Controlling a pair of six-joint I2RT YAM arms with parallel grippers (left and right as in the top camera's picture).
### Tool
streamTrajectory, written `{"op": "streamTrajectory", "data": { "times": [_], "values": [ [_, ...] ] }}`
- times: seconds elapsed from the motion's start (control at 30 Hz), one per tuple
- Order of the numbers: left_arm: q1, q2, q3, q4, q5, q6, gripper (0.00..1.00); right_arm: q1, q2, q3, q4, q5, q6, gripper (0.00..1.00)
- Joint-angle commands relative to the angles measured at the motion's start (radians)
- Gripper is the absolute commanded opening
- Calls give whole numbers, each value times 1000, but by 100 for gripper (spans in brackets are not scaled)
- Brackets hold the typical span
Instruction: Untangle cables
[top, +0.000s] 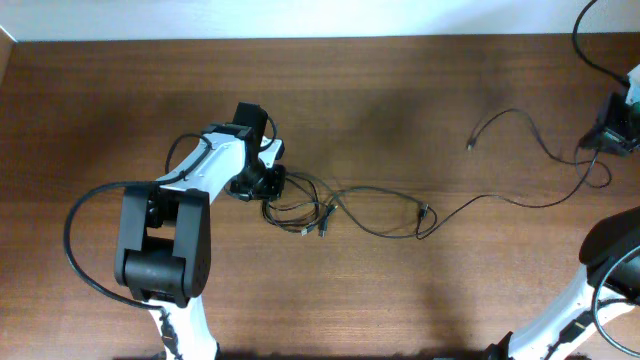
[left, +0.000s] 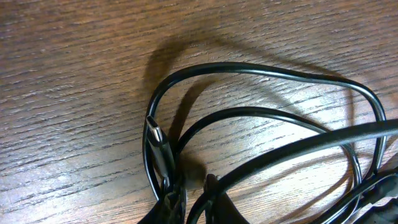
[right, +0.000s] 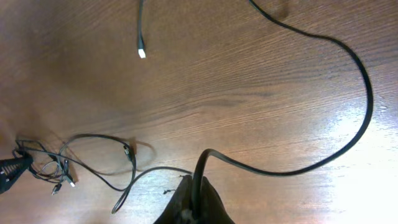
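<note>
The cables (top: 300, 210) are thin black cords lying in a loose tangle at mid-table. My left gripper (top: 262, 184) sits at the tangle's left edge. In the left wrist view its fingertips (left: 191, 200) are slightly open among the cords, beside a silvery plug (left: 155, 134) and wide loops (left: 267, 112). One long cable (top: 520, 200) runs right from the tangle to my right gripper (top: 608, 140), which is raised and shut on it (right: 198, 186). That cable's free plug end (top: 470, 147) lies on the table and also shows in the right wrist view (right: 142, 53). The tangle (right: 53, 171) appears far left there.
The wooden table (top: 400, 90) has a white wall edge along the back. Thick black robot cables hang at the far right (top: 590, 45) and loop beside the left arm's base (top: 80, 215). The right arm's base (top: 600, 290) stands at the bottom right.
</note>
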Motion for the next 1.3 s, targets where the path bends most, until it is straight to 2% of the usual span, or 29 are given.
{"op": "streamTrajectory", "data": {
  "times": [0.0,0.1,0.13,0.2,0.23,0.27,0.3,0.33,0.37,0.5,0.67,0.73,0.77,0.83,0.87,0.9,0.93,0.97,1.0,1.07,1.23,1.27],
  "values": [
    [5,18,-3,6,-14,-13,12,2,5,-77,6,-18,1,4],
    [5,18,-3,7,-14,-13,12,16,5,-187,48,-21,0,5],
    [5,18,-3,7,-14,-13,13,21,5,-222,63,-19,0,14],
    [5,18,-3,7,-14,-13,14,29,6,-286,98,-6,1,42],
    [5,18,-3,7,-14,-13,13,30,6,-296,103,-6,1,47],
    [5,18,-3,7,-14,-13,14,30,6,-297,103,-6,1,60],
    [5,18,-3,7,-14,-13,14,30,6,-297,102,-6,1,79],
    [5,18,-3,7,-14,-13,15,30,6,-297,99,-6,1,86],
    [5,18,-3,8,-14,-13,15,34,6,-297,92,-5,2,100],
    [5,18,-3,8,-14,-13,19,73,6,-297,79,164,124,99],
    [5,18,-3,10,-14,-13,20,163,6,-297,42,101,103,99],
    [5,18,-3,11,-14,-13,23,220,6,-297,16,91,100,93],
    [5,18,-3,13,-14,-14,28,248,6,-297,10,92,93,87],
    [5,18,-3,15,-14,-43,31,317,6,-305,4,93,93,50],
    [5,18,-3,18,-13,-52,34,346,6,-317,5,96,93,36],
    [5,18,-3,18,-9,-54,47,370,6,-336,10,95,93,24],
    [5,18,-3,18,19,-53,62,407,6,-377,21,95,93,21],
    [6,18,-3,20,63,-53,70,444,6,-424,43,95,94,36],
    [6,18,2,21,92,-53,72,474,6,-463,68,90,94,55],
    [5,9,30,20,116,-53,73,535,6,-539,136,48,95,74],
    [5,-107,111,17,118,-53,81,684,6,-671,303,-51,132,76],
    [6,-139,114,17,114,-53,94,727,6,-687,334,-77,132,76]
  ]
}}
